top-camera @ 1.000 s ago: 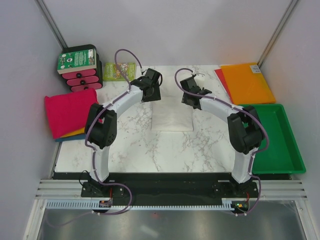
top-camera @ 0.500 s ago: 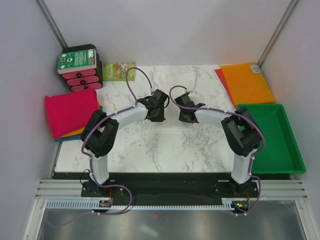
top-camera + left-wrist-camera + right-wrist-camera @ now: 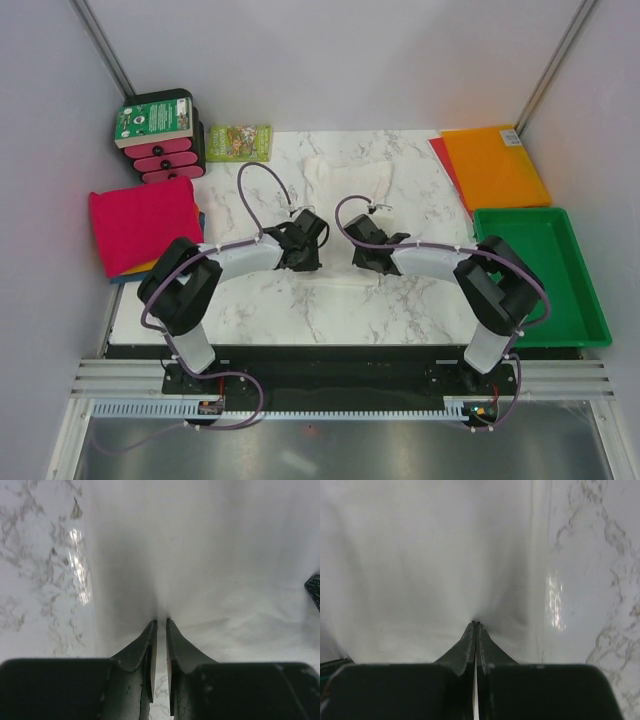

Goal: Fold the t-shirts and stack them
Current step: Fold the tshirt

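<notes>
Top external — marble table [image 3: 250,305], walls [image 3: 330,60], t-shirt [image 3: 350,182]

Bright, even overhead light; glare streaks on the table [image 3: 77,545] in both wrist views; soft shadow across the shirt [image 3: 225,540].

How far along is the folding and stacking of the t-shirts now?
Done: a pile of folded shirts sits at the left edge of the table, with a magenta-pink one on top. In hand: the left gripper and the right gripper each pinch the white t-shirt, which is spread over the middle of the table. Left: finishing its fold and placing it on the pile.
</notes>
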`<state>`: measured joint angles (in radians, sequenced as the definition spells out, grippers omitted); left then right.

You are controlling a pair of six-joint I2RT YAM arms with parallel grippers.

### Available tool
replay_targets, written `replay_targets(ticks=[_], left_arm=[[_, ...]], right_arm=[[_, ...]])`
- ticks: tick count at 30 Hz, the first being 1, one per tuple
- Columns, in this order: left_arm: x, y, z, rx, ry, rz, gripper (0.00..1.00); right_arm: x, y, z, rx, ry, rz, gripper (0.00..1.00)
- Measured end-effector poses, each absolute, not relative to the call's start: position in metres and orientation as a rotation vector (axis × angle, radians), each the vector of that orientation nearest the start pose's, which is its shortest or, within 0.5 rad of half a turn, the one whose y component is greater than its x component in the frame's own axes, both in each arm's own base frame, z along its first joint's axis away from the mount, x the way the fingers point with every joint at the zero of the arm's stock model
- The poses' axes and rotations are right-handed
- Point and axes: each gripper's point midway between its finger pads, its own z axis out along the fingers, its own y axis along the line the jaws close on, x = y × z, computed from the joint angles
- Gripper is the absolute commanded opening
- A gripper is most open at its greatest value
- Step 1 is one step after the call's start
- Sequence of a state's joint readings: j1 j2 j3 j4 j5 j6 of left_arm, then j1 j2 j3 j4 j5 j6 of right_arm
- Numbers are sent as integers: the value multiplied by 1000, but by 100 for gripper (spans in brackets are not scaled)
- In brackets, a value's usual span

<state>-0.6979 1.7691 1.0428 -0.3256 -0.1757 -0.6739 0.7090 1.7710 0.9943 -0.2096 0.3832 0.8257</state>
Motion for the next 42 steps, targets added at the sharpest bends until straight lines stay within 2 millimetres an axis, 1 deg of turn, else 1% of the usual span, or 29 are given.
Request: replay_targets(ticks=[2,3,7,10,11,13,14,15,16,17,18,19,20,21,22,24,26,27,28,30,31,34,36,38,42], left_arm=[[286,-246,20,-14,2624,-264,19],[278,-246,20,-8,2627,-264,20],[238,-240,19,28,2649,-265,20],[213,-233,20,40,2665,-264,21],[206,-228,21,42,2672,-256,21],[195,-221,23,34,2680,-241,26],[193,-219,24,29,2678,-234,30],[190,-216,27,25,2677,-228,39],[188,-214,30,20,2667,-218,42],[188,-213,34,15,2653,-215,50],[189,-211,40,3,2631,-215,54],[190,-210,48,-5,2606,-223,57],[191,-209,54,-11,2585,-232,61],[192,-208,62,-23,2558,-249,62],[194,-208,74,-38,2522,-282,63],[196,-207,91,-62,2467,-334,63],[195,-206,101,-82,2432,-379,64],[194,-205,100,-88,2428,-387,64],[191,-202,94,-91,2439,-382,64],[183,-196,76,-87,2478,-347,64],[176,-191,64,-80,2506,-326,64],[156,-180,35,-51,2579,-278,64],[148,-176,24,-43,2604,-270,64],[145,-175,20,-43,2609,-272,64],[152,-186,24,-57,2574,-329,64]], right_arm=[[314,236,20,282,2445,178,0],[303,237,20,279,2446,185,0],[258,237,19,255,2459,213,0],[235,234,19,260,2465,232,0],[230,232,19,262,2467,230,0],[223,225,19,270,2471,213,1],[223,222,19,272,2470,198,3],[223,220,19,271,2470,179,11],[223,216,20,268,2468,153,16],[224,213,23,259,2465,121,21],[227,210,29,247,2454,92,30],[230,211,36,242,2441,85,32],[236,213,46,239,2418,85,34],[241,215,60,237,2390,103,38],[245,218,75,239,2357,134,38],[252,223,111,250,2287,209,39],[256,224,145,271,2216,291,38],[256,224,156,278,2194,317,38],[255,222,165,286,2174,344,38],[251,218,173,290,2162,361,37],[248,216,172,291,2162,363,37],[238,207,157,280,2189,338,36],[231,200,145,272,2212,314,35],[224,195,136,264,2232,295,35],[213,196,126,247,2251,302,35]])
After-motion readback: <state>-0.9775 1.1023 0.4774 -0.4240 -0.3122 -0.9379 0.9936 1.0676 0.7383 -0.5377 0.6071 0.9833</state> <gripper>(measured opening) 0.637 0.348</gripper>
